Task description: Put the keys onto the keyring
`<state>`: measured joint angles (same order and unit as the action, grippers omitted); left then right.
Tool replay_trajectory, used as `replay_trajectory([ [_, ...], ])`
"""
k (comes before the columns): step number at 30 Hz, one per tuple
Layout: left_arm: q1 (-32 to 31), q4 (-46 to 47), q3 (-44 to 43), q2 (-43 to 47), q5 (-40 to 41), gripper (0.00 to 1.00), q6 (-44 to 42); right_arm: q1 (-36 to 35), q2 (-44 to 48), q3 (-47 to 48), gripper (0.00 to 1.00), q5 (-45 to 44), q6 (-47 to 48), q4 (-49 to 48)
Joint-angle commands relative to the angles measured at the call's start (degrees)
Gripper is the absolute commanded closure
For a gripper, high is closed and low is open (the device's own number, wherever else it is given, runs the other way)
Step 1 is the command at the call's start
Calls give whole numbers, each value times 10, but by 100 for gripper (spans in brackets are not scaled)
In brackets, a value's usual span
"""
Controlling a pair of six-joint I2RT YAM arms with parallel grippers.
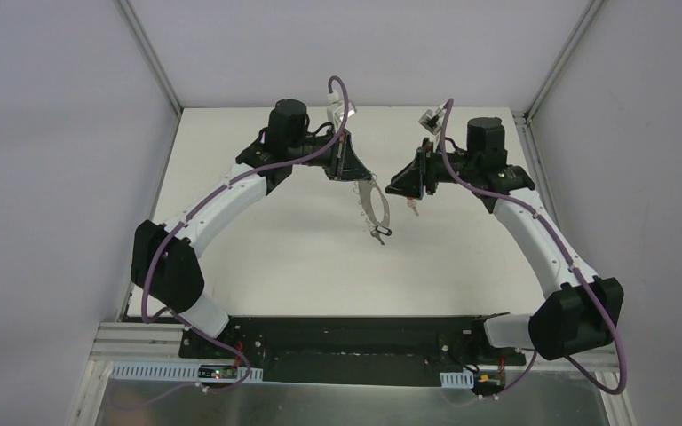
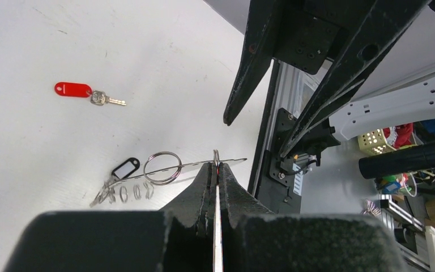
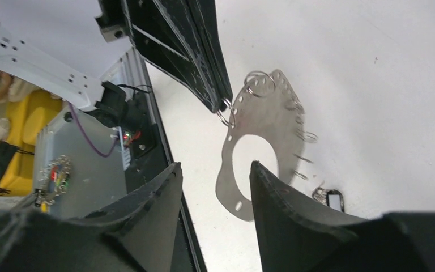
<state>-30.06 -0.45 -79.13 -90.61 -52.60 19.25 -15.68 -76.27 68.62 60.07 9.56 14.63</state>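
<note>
Left gripper [image 2: 216, 168] is clamped tight on the rim of the keyring [image 3: 263, 122], pinching the thin grey plate by one of its wire loops and holding it on a slant over the middle of the desk [image 1: 257, 266], a bit nearer the far edge. Right gripper [image 3: 215, 165] faces it from the right, jaws well apart with nothing between them, fingers close to the plate but not touching. The red-headed key [image 2: 76, 90] lies flat on the desk just right of the keyring, close by the right gripper. The dark-tagged key [image 2: 123, 169] lies on the desk below the keyring's near end, not threaded on
</note>
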Motion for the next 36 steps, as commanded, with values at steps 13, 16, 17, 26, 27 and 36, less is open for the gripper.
replay_trajectory([
  [13, -9, -37, -44, 21, 46, 100, -1, -61, 1, -1, 45, -114, 128, 71],
  [16, -9, -38, -44, 22, 44, 100, 1, -68, -5, -2, 52, -139, 129, 67],
  [17, -9, -38, -44, 22, 44, 100, 1, -70, -6, -2, 55, -143, 129, 65],
  [26, -9, -45, -49, 20, 42, 100, 4, -80, -13, 8, 91, -164, 132, 67],
  [27, -9, -47, -49, 19, 43, 100, 3, -79, -13, 9, 95, -165, 132, 67],
  [36, -12, -114, -68, 16, 84, 100, -55, -79, -13, 20, 100, -166, 119, 68],
])
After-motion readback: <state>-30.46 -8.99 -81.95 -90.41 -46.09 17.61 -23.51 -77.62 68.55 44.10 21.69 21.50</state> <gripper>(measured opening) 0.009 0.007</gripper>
